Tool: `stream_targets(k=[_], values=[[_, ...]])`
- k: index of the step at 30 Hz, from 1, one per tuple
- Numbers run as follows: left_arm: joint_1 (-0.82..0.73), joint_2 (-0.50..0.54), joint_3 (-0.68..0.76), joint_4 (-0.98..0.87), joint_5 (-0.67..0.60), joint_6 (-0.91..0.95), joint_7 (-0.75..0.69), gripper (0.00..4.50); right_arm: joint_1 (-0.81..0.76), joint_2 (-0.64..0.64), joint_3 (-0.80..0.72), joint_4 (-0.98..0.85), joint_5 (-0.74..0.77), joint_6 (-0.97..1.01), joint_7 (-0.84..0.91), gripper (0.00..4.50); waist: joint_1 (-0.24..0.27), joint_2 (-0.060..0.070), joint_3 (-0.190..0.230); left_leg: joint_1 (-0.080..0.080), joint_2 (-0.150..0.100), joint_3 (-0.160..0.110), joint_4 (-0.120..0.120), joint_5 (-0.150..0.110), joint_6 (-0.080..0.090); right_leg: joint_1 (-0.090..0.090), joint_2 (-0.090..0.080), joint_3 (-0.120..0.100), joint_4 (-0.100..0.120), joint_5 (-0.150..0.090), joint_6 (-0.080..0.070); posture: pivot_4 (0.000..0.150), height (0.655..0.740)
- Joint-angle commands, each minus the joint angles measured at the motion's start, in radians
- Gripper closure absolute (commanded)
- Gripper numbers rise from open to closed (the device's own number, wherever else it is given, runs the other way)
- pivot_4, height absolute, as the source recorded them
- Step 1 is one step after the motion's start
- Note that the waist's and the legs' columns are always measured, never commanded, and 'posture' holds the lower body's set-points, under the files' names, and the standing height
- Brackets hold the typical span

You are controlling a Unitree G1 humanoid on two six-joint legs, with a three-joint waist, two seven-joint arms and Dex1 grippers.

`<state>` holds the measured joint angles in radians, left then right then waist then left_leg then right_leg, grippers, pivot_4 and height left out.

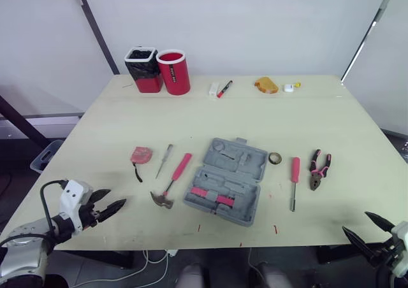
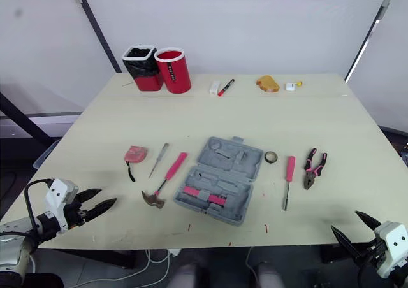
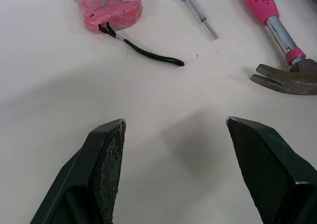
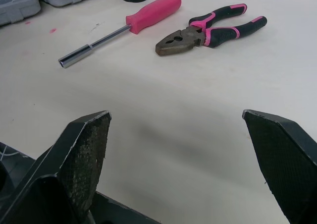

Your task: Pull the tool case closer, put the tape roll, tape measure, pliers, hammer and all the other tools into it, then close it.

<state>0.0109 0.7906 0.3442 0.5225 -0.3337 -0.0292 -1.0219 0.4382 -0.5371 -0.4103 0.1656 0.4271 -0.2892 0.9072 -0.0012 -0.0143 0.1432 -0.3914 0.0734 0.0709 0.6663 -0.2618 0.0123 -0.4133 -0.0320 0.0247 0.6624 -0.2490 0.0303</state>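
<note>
A pale wooden table [image 1: 115, 122] takes up most of the head view. On it, just below the middle of the frame, a grey moulded plastic tool case [image 1: 226, 181] lies open and slightly askew, with pink pieces seated in its lower half. At the upper left of the frame, a red cylindrical bin [image 1: 173, 72] stands touching a red bin with a black liner [image 1: 143, 70].

The left gripper [image 1: 116, 197] hangs at the lower left corner, over the table's near edge, its two black fingers spread wide with nothing between them. The right gripper [image 1: 356, 221] sits at the lower right corner, over the table's near edge, likewise spread and empty.

Just left of the case lies a claw hammer with a pink handle [image 1: 172, 181], its head toward the bottom of the frame. Right of the case come a pink-handled bit driver [image 1: 295, 181] and, further right, pliers with pink and black grips [image 1: 319, 169]. Left of the hammer lie a thin clear-handled screwdriver [image 1: 164, 160] and a red tape measure with a black strap [image 1: 141, 155]. A small dark tape roll [image 1: 275, 158] rests between the case and the driver
</note>
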Motion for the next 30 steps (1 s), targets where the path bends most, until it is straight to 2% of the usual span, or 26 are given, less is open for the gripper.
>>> stream_targets(k=[1,13,18,21,25,30], values=[[0.003,0.004,0.013,-0.029,-0.001,-0.014,0.003,1.03,-0.006,-0.008,-0.018,-0.003,0.003,-0.019,0.005,0.0,0.0,0.0,0.0,0.0,0.0,0.0,0.0,0.0,0.0,0.0,0.0,0.0,0.0,0.0,0.0,0.15,0.74],[-0.021,-0.007,0.011,-0.023,-0.008,-0.012,0.002,1.03,-0.018,-0.006,-0.02,0.019,-0.002,-0.029,0.019,0.0,-0.002,0.0,0.0,0.0,0.0,0.0,0.0,0.0,0.0,0.0,0.0,0.0,0.0,0.0,0.0,0.15,0.74],[-0.066,-0.005,0.019,-0.021,-0.049,0.033,-0.038,1.03,-0.011,-0.009,-0.009,-0.007,0.012,0.007,0.032,0.0,-0.001,-0.001,0.0,0.0,0.0,0.0,0.0,0.0,0.0,0.0,0.0,0.0,0.0,0.0,0.0,0.15,0.74],[-0.137,-0.009,-0.016,-0.044,-0.049,0.058,-0.065,1.03,-0.022,0.0,0.008,-0.124,0.067,0.105,0.008,0.0,-0.001,-0.001,0.001,0.0,0.0,0.0,0.0,0.0,0.0,0.0,0.0,0.0,0.0,0.0,0.0,0.15,0.74],[-0.234,-0.015,-0.089,-0.036,-0.009,0.07,-0.1,1.03,-0.062,-0.015,0.036,-0.207,0.047,0.19,-0.038,0.0,-0.002,-0.001,0.0,0.0,0.0,0.0,0.0,0.0,0.0,0.0,0.001,0.0,0.0,0.0,0.0,0.15,0.74],[-0.402,-0.031,-0.193,0.07,0.042,0.061,-0.174,1.03,-0.143,-0.056,0.088,-0.259,-0.002,0.3,-0.086,0.0,-0.002,-0.002,0.001,-0.002,-0.001,-0.001,0.001,0.0,0.0,0.0,0.002,0.0,0.0,0.002,0.002,0.15,0.74]])
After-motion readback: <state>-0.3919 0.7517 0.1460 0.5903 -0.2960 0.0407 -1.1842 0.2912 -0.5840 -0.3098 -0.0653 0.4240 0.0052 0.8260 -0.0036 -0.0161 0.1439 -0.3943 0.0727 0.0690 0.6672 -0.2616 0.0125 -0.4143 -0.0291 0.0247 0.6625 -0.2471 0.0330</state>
